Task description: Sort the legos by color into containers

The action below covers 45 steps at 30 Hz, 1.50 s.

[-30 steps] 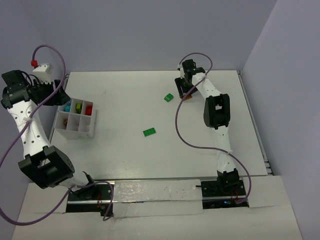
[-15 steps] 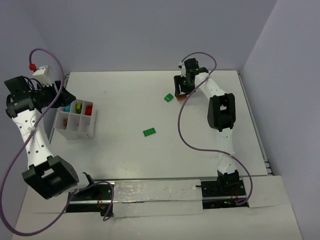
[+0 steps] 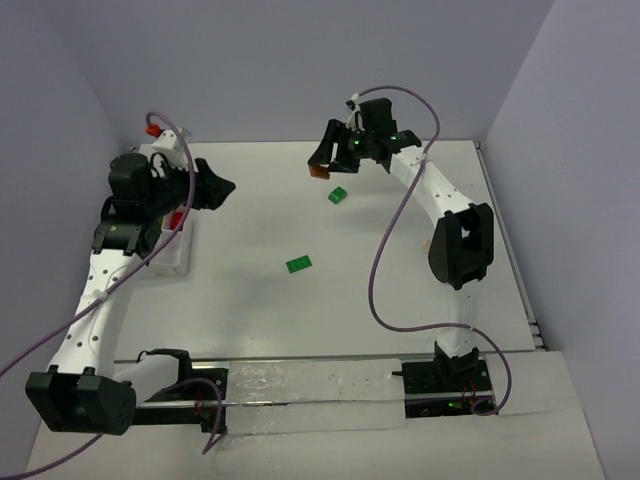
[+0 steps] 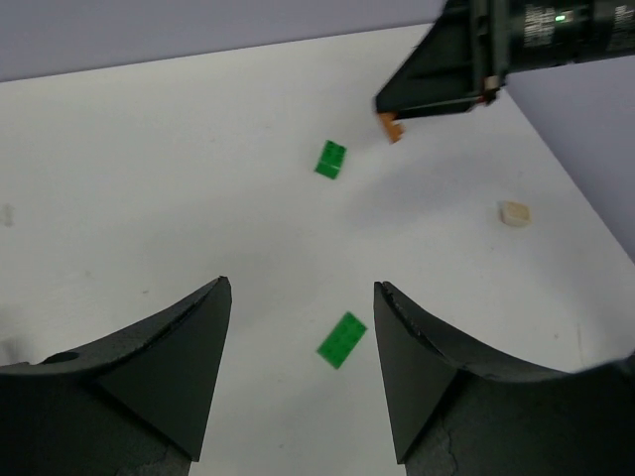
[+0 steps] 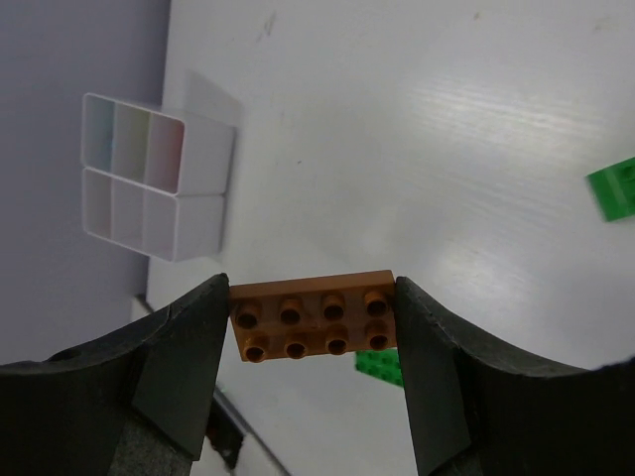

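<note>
My right gripper (image 3: 320,167) is shut on an orange lego (image 3: 318,174) and holds it above the table's far middle; the right wrist view shows this lego (image 5: 313,315) clamped endwise between the two fingers. Two green legos lie on the table, one far (image 3: 338,195) and one in the middle (image 3: 298,264). My left gripper (image 3: 222,188) is open and empty, in the air right of the container (image 3: 166,264), which my left arm partly hides. In the left wrist view the middle green lego (image 4: 342,339) shows between the open fingers (image 4: 189,347).
A tan lego (image 4: 514,212) lies on the table towards the right in the left wrist view. The container (image 5: 154,188) shows from above in the right wrist view, with pale coloured contents in three cells. Walls stand at the far and right sides.
My left arm has swung from over the container to the right, above the table. My right gripper has risen and moved left with the orange lego.
</note>
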### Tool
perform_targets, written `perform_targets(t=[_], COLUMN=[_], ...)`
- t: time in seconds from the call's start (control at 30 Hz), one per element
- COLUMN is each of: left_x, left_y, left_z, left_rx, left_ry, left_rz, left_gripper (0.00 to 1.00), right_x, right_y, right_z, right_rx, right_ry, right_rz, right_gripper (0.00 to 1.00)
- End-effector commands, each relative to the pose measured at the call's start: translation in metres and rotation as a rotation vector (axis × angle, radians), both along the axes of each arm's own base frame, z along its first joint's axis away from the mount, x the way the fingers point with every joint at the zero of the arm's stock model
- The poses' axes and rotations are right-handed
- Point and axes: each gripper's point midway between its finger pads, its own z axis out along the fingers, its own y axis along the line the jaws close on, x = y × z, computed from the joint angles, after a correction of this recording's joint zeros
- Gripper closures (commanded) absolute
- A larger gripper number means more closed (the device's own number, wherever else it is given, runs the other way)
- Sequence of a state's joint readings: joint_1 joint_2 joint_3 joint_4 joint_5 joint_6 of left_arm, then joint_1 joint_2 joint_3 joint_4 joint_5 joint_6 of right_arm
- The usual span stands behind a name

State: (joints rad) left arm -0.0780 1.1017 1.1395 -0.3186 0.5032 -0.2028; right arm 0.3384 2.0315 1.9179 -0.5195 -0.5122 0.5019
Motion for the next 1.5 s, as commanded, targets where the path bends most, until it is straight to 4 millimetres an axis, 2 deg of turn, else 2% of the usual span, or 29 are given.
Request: perform_targets(t=[0.0,0.07,0.1,0.17,0.4,0.6,1.03,1.33,1.47], left_x=[0.019,0.021,0.022,0.027,0.041,0.049,0.053,0.061,0.061], left_y=[-0.043,-0.069,-0.069,-0.083,-0.099,-0.108,-0.120,-0.116,-0.115], left_z=[0.022,0.007,0.009,-0.001,-0.008,-0.015,-0.032,-0.040,-0.044], left_rx=[-0.063,-0.060,-0.062,-0.046,-0.059,-0.061,-0.055,-0.047,-0.045], left_ry=[-0.057,-0.014,-0.017,0.012,0.063,0.087,0.138,0.157,0.171], left_rz=[0.005,-0.045,-0.043,-0.059,-0.056,-0.052,-0.063,-0.018,-0.010], left_gripper=[0.31,0.32,0.32,0.32,0.32,0.33,0.39,0.56,0.70], right_x=[-0.016,-0.022,-0.025,-0.031,-0.048,-0.057,-0.072,-0.086,-0.089], right_y=[0.033,0.045,0.050,0.058,0.077,0.083,0.094,0.100,0.099], right_z=[0.027,0.030,0.032,0.035,0.047,0.049,0.051,0.056,0.058], right_rx=[0.137,0.141,0.147,0.153,0.195,0.200,0.221,0.243,0.247], right_ry=[0.056,0.062,0.067,0.077,0.113,0.120,0.130,0.143,0.144], right_rz=[-0.024,-0.024,-0.020,-0.022,-0.026,-0.019,0.020,0.051,0.047], right_gripper=[0.74,0.74,0.74,0.74,0.75,0.76,0.78,0.78,0.78])
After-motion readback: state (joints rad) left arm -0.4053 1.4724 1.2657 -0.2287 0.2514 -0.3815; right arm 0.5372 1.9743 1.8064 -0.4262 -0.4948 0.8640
